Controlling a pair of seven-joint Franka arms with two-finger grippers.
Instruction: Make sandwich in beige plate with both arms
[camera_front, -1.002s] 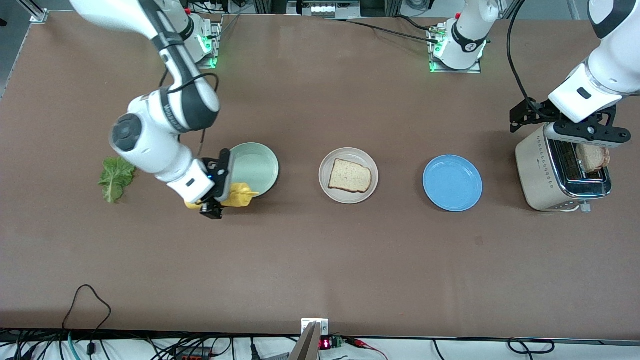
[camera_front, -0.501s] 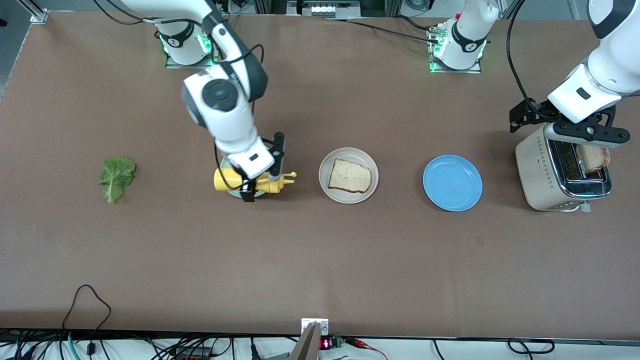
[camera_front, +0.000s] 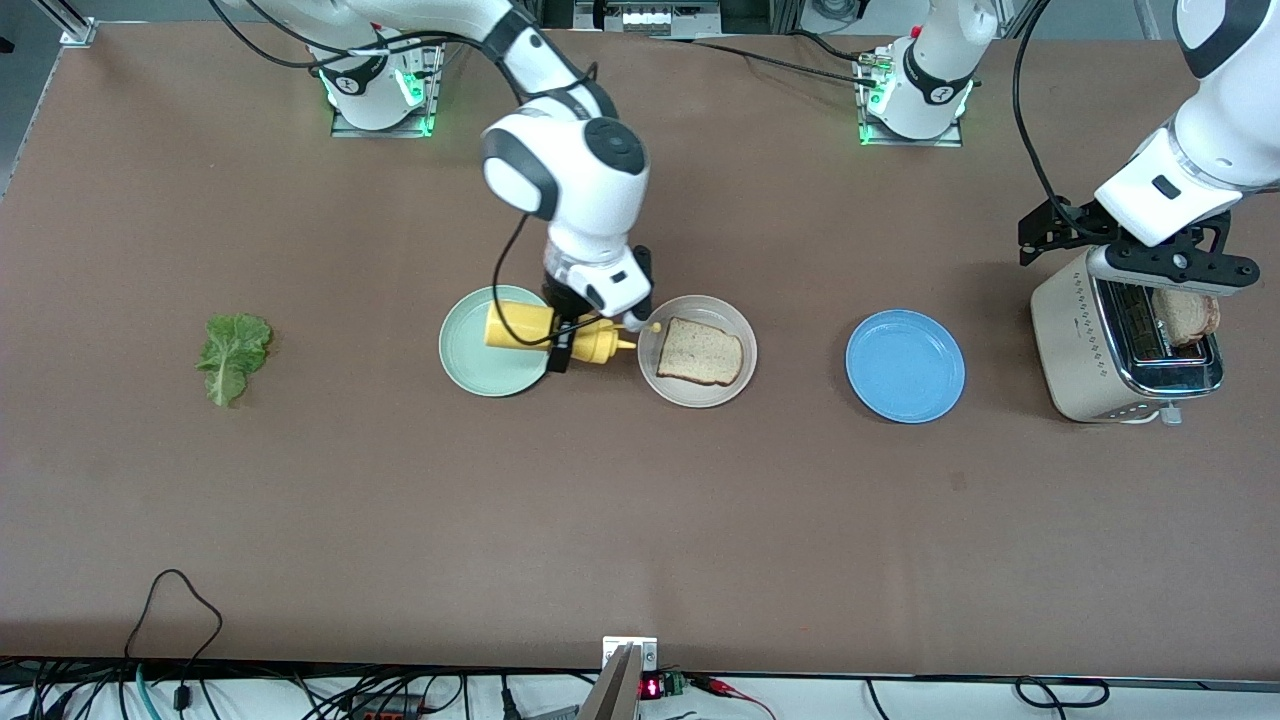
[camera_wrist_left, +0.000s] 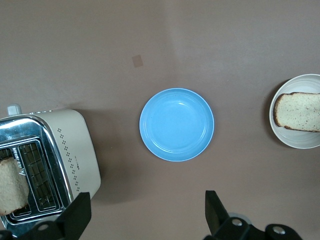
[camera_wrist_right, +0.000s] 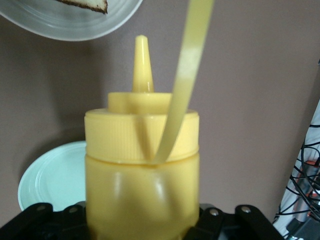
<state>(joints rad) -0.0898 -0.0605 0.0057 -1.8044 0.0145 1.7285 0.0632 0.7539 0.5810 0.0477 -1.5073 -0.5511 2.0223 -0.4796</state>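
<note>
Brown tabletop (camera_front: 640, 520) lies bare nearest the front camera. Mid-table runs a row of things: at nine o'clock a ruffled green lettuce leaf (camera_front: 233, 356); a round mint-green plate (camera_front: 478, 360); at centre the round beige plate (camera_front: 697, 351) bearing one pale bread slice with brown crust (camera_front: 702, 352); a round blue plate (camera_front: 905, 366); and at three o'clock a cream-and-chrome toaster (camera_front: 1085, 345) with a second bread slice (camera_front: 1186, 316) standing in its slot. The right gripper (camera_front: 583, 330) is clamped partway closed around a yellow plastic squeeze bottle (camera_front: 555, 334), held sideways over the gap between the mint and beige plates, its nozzle at the beige rim. The left gripper (camera_wrist_left: 146, 215), jaws spread wide and empty, hovers over the toaster. The step in hand looks like saucing; next the nozzle probably needs tipping over the slice.
</note>
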